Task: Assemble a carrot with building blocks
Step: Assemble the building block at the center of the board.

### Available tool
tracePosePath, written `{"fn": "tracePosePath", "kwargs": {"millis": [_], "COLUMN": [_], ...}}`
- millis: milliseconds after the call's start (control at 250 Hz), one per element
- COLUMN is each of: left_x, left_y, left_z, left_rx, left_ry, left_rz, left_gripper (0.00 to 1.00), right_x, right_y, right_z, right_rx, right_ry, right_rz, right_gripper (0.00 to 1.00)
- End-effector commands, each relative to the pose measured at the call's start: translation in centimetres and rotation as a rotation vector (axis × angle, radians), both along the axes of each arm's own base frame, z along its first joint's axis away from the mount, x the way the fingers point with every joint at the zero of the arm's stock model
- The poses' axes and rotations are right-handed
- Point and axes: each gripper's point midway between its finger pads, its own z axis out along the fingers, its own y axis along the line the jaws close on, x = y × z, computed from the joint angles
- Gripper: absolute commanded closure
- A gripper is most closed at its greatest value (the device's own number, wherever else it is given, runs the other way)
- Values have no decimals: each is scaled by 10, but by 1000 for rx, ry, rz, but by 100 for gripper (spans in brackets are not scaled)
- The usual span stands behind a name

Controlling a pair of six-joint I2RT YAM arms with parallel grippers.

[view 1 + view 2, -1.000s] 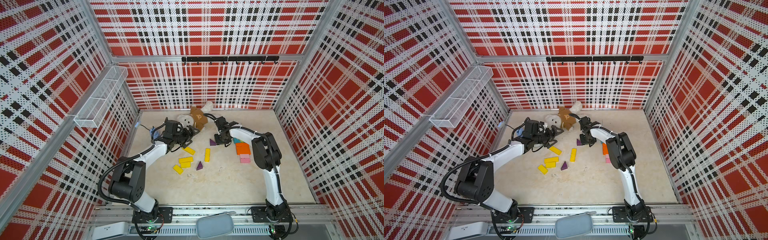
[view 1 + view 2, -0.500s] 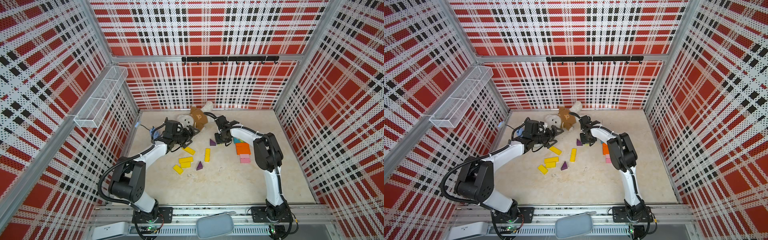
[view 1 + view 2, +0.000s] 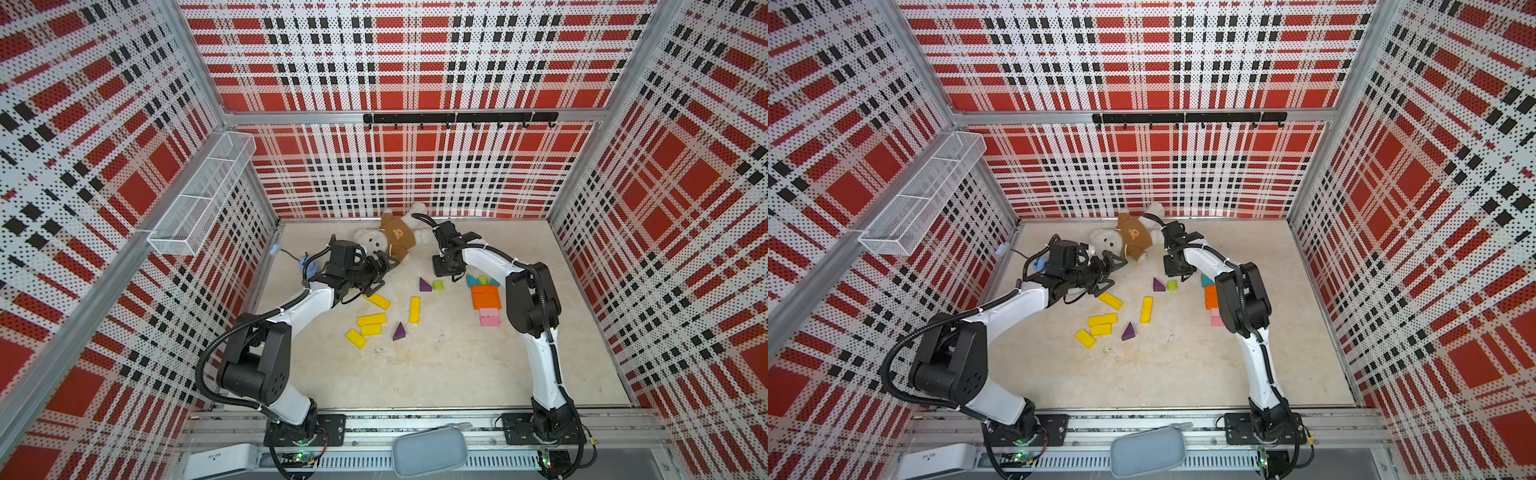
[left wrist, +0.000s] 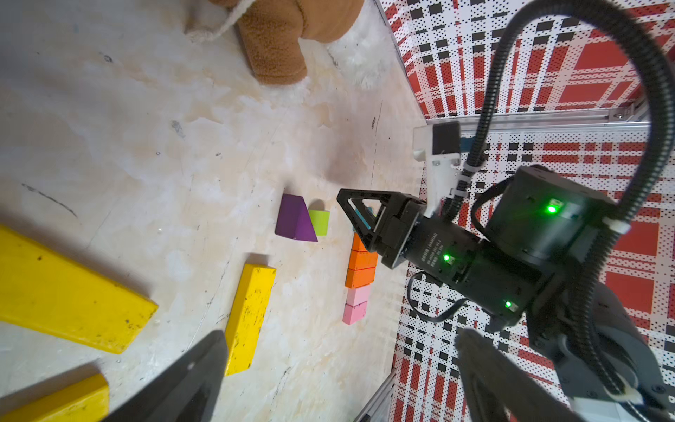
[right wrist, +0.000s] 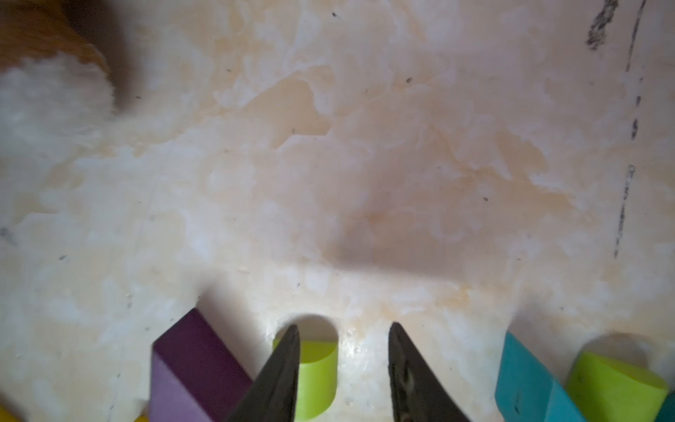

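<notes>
Scuffed cream marbled bench (image 3: 436, 374) inside plaid perforated walls (image 3: 415, 62); a wire basket (image 3: 199, 199) hangs on the left wall and a hook rail (image 3: 457, 118) at the back. Lettering on the right arm's housing (image 4: 431, 252) is too small to read. The building blocks lie mid-bench: yellow blocks (image 3: 372, 320) loose, orange blocks (image 3: 485, 297) touching pink blocks (image 3: 490, 318). The left gripper (image 3: 386, 272) gapes empty near the teddy bear (image 3: 395, 237). The right gripper (image 5: 344, 326) is parted, empty, just beside a lime cylinder (image 3: 438, 285). Open bench runs to the front edge.

Both arms outstretched, left hand (image 3: 386, 272) wide apart and empty, right hand (image 5: 343, 329) downward, narrowly parted, empty
</notes>
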Motion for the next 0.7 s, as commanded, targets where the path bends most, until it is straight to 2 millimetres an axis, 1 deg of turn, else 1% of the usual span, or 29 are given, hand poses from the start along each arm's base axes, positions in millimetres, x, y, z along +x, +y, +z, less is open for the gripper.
{"fn": "tracePosePath", "kwargs": {"millis": [0,144,300,456,696], "left_x": [7,7,7,7,7], "left_y": [-4,-4,-4,-4,-4], "left_z": [11,10,10,10,11], "left_rx": [-10,-9,-10,-11,-9], "left_ry": [-38,-36,-35,-34,-38], "left_rz": [-9,-10,-10,-11,-10], "left_gripper": [1,0,0,1,0], "right_x": [1,-2,-10,-14,-14], "right_y": [-7,-9,-9,-10,-12], "right_z": [-12,-19,-22,-20,-16], "right_rx": [-35,-40,-24,-14,-19], "right_ry": [23,39,48,46,44], "right_rz": [7,5,5,3,-3], "right_gripper": [58,58,58,58,59]}}
